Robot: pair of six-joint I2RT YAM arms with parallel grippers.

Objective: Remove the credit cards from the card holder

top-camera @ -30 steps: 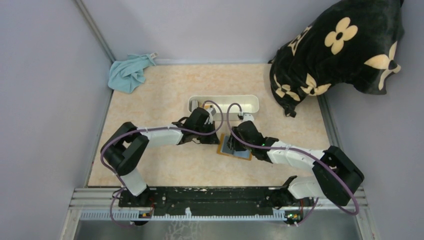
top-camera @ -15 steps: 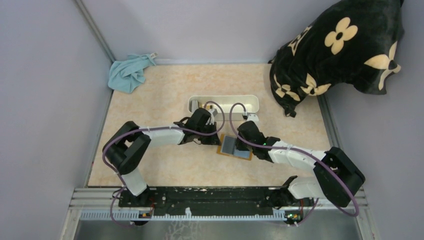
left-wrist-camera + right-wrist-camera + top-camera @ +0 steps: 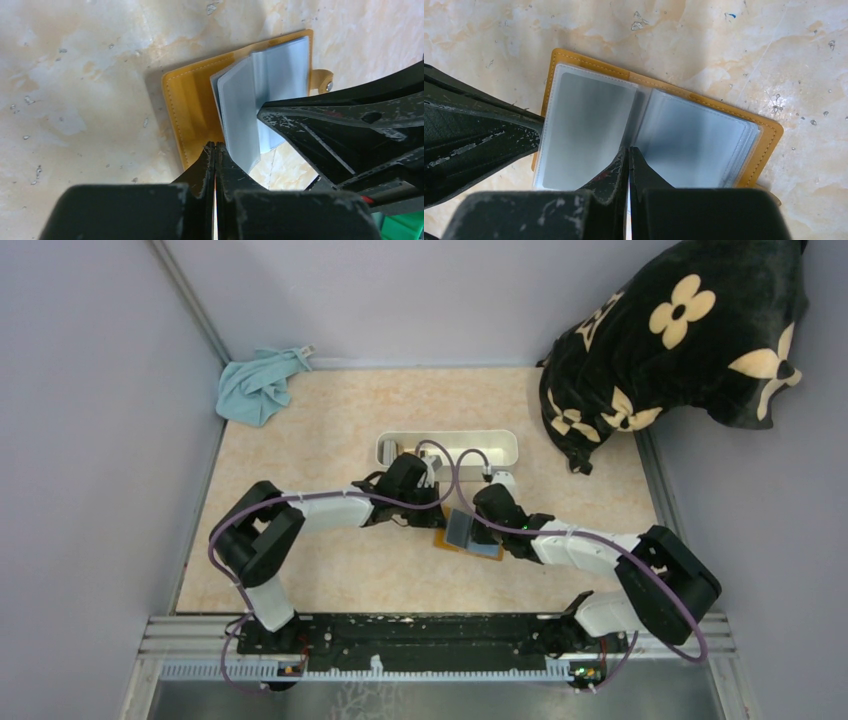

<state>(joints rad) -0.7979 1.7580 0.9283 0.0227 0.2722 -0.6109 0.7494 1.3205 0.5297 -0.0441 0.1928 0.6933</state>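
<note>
With the right claw (image 3: 628, 150) clenched at the fold of the open orange-brown leather-like card holder (image 3: 187, 105), on the beige marbled table (image 3: 724, 40), seems to tease at a clear sleeve (image 3: 694, 135) while holding up one edge with the clenched left claw (image 3: 215, 147). Shows only from the left wrist one leaf (image 3: 240, 120) bowed upward; from the right, pale blue-grey credit cards (image 3: 584, 130) apparently not yet out.

The orange-brown card holder (image 3: 187, 107) is lying open and flat on the bench (image 3: 724, 40), its clear sleeves fanning up, a pale blue-grey card (image 3: 586, 130) sitting inside one.
</note>
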